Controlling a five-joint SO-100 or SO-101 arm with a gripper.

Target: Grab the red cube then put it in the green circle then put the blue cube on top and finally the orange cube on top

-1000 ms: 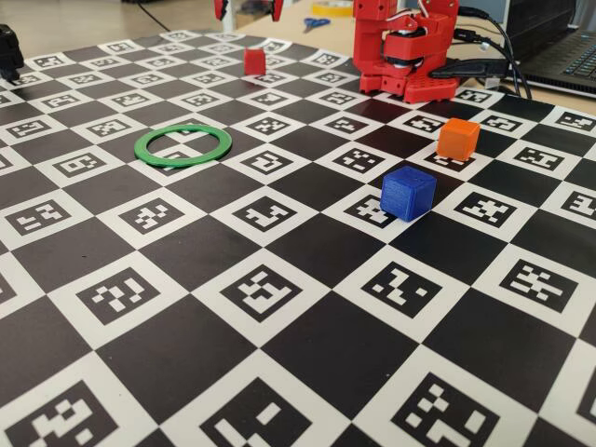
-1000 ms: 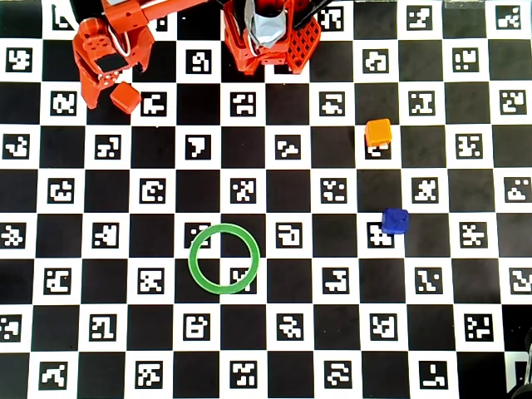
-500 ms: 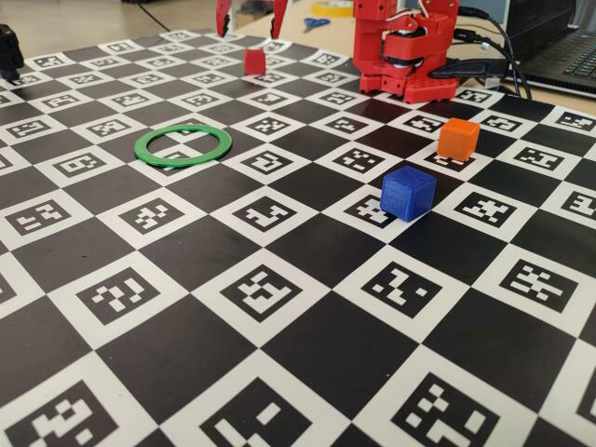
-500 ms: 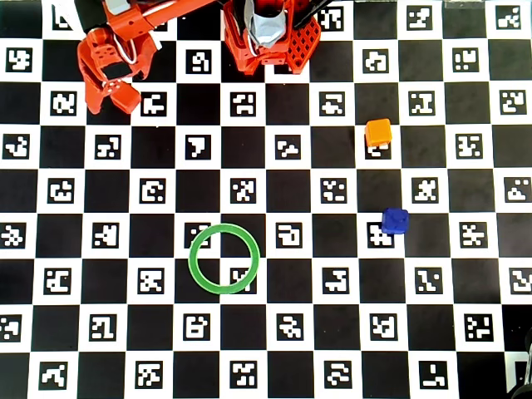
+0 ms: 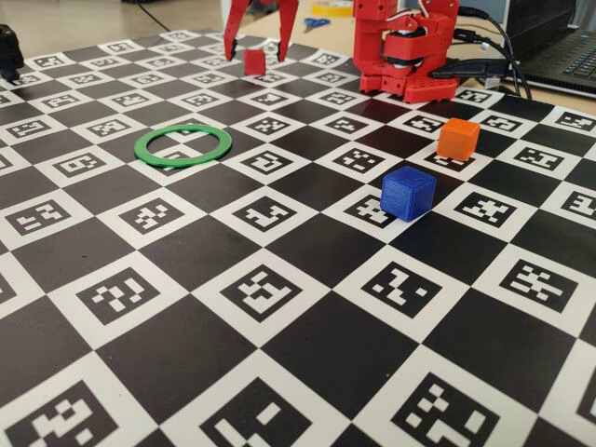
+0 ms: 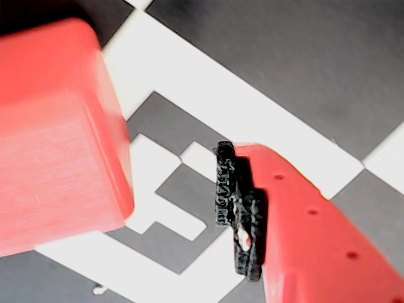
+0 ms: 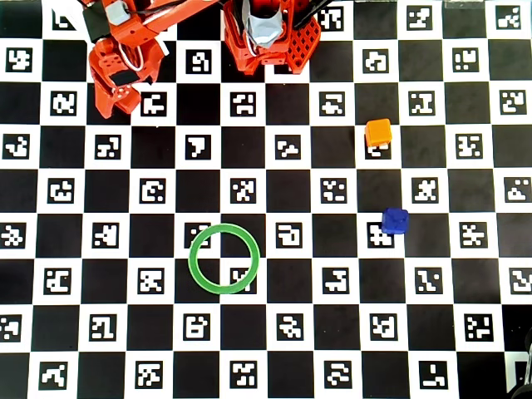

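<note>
The claw (image 5: 259,58), spread wide near the desk's far edge, straddles the red cube (image 5: 254,61), not yet gripping.

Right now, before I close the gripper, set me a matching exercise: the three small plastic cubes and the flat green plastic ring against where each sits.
Things:
1. small matte red plastic cube
2. flat green plastic ring
3. small deep-blue plastic cube
4. small bright-orange plastic cube

Places or states:
A. nearest the camera in the fixed view
B. on the board between the fingers of the open gripper
C. lying flat with nothing inside it
D. just behind the blue one, on the right in the fixed view

Pairs: 1-B, 2-C, 3-A, 4-D
</note>
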